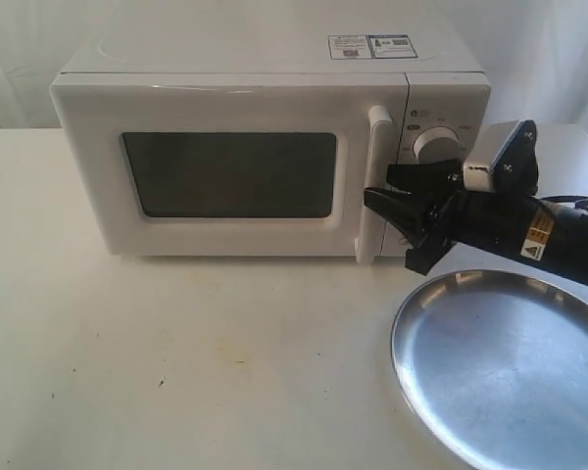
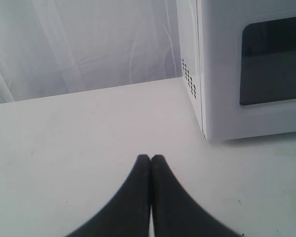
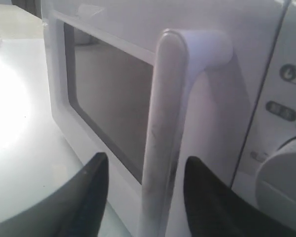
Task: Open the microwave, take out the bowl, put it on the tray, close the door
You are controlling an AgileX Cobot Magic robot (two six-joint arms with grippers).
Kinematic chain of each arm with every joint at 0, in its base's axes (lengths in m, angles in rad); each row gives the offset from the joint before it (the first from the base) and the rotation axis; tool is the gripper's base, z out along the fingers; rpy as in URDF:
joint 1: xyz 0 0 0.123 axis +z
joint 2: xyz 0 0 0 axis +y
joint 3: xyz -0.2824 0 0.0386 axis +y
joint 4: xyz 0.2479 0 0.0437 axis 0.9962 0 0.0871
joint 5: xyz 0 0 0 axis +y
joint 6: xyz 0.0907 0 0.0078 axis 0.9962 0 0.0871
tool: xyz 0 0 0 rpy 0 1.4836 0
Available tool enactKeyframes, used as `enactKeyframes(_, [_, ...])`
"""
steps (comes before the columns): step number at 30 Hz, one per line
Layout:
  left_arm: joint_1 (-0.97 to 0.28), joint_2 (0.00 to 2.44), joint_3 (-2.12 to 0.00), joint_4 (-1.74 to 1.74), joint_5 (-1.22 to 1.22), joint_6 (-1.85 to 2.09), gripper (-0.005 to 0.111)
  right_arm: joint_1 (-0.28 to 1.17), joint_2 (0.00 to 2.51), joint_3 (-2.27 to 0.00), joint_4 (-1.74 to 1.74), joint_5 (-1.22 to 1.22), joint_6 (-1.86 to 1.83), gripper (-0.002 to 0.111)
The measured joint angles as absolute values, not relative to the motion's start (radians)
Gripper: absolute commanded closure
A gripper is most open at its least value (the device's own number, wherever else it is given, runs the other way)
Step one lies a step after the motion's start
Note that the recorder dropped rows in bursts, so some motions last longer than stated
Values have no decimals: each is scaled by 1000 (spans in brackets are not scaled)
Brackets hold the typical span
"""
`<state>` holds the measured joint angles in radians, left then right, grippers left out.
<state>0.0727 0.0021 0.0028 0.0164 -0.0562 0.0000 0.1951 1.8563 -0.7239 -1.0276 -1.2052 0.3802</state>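
microwave [image 1: 255, 157] stands at the back of the white table [image 1: 176, 372], its door [image 1: 225, 113] shut flush with the front and the dark window facing out. right gripper [image 1: 378, 184] is spread, one finger on each side of the bar handle [image 1: 376, 137], at its upper half; contact with the bar cannot be confirmed. left gripper [image 2: 150, 159] has its fingers pressed together, holding nothing, over the table near the microwave's vented side wall. silver tray [image 1: 412, 333] lies on the table in front of the dial side, apart from the microwave.
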Motion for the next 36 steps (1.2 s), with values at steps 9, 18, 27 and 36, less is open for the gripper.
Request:
enactKeyframes(9, [73, 2, 3, 16, -56, 0, 107, 201, 1904, -795, -1036, -1211, 432, 67])
enactKeyframes(18, [73, 2, 3, 16, -56, 0, 107, 208, 1973, -850, -1082, -1212, 486, 78])
enactKeyframes(27, [73, 2, 3, 16, -56, 0, 107, 214, 1969, -861, -1125, -1192, 515, 108])
enactKeyframes(36, [73, 2, 3, 16, -56, 0, 107, 255, 1882, -857, -1195, -1039, 553, 108])
